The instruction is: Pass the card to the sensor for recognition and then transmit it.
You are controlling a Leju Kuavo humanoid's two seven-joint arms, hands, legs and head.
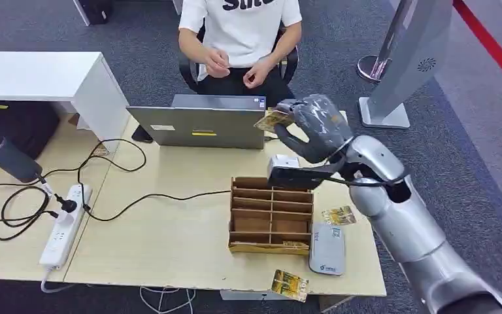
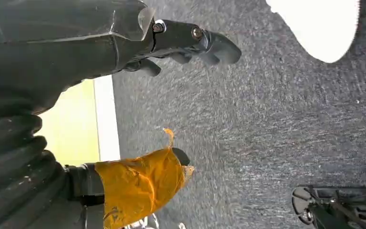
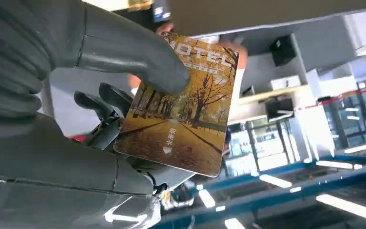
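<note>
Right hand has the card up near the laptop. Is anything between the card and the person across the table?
The open laptop stands between them. The card, pinched in the right hand, sits beside the lid's right end, near its top edge; the person's hands wait behind.

Obstacles around wooden rack (image 1: 271, 214): laptop (image 1: 199, 124) behind, seated person (image 1: 242, 39) beyond it; grey sensor (image 1: 327, 249) touching its right front corner; cables (image 1: 114, 196) left. Bare tabletop (image 1: 163, 248) front-left.
</note>
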